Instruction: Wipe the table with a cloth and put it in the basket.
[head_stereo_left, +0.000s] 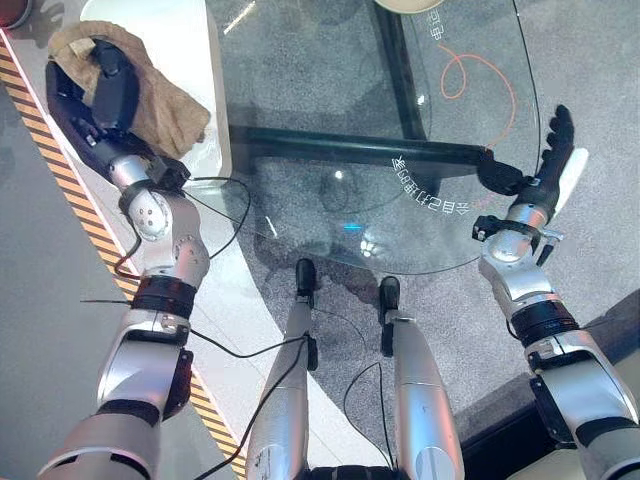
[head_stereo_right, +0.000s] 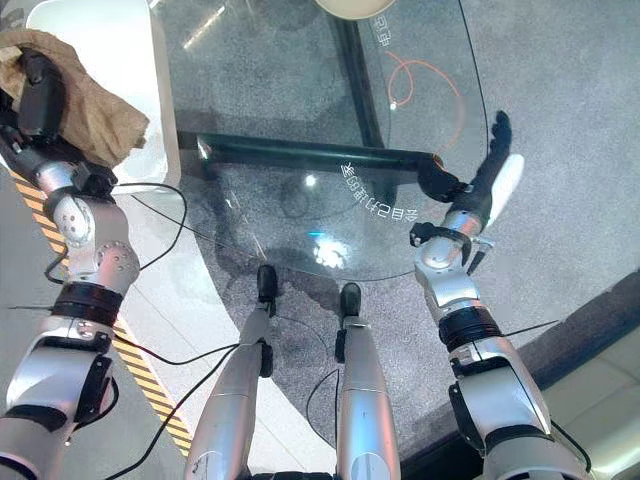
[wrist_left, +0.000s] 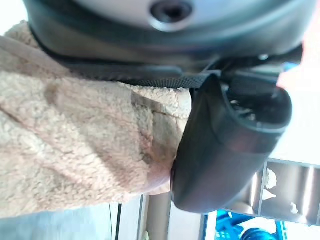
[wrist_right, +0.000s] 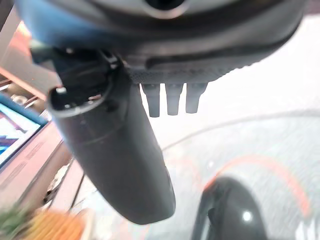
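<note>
A tan fleecy cloth (head_stereo_left: 172, 112) is bunched in my left hand (head_stereo_left: 88, 105) at the far left, above a white counter (head_stereo_left: 185, 40). The thumb (wrist_left: 225, 150) presses into the cloth (wrist_left: 75, 150) and the fingers curl beneath it. A round glass table (head_stereo_left: 320, 80) fills the middle, with a dark beam (head_stereo_left: 350, 148) under it. My right hand (head_stereo_left: 553, 155) stands open by the table's right rim, fingers straight and empty, its thumb (wrist_right: 115, 160) hanging free above the glass.
A pale round rim (head_stereo_left: 410, 4) shows at the top edge over the glass. An orange line is printed on the glass table top. A yellow-and-black striped strip (head_stereo_left: 60, 170) runs along the floor on the left.
</note>
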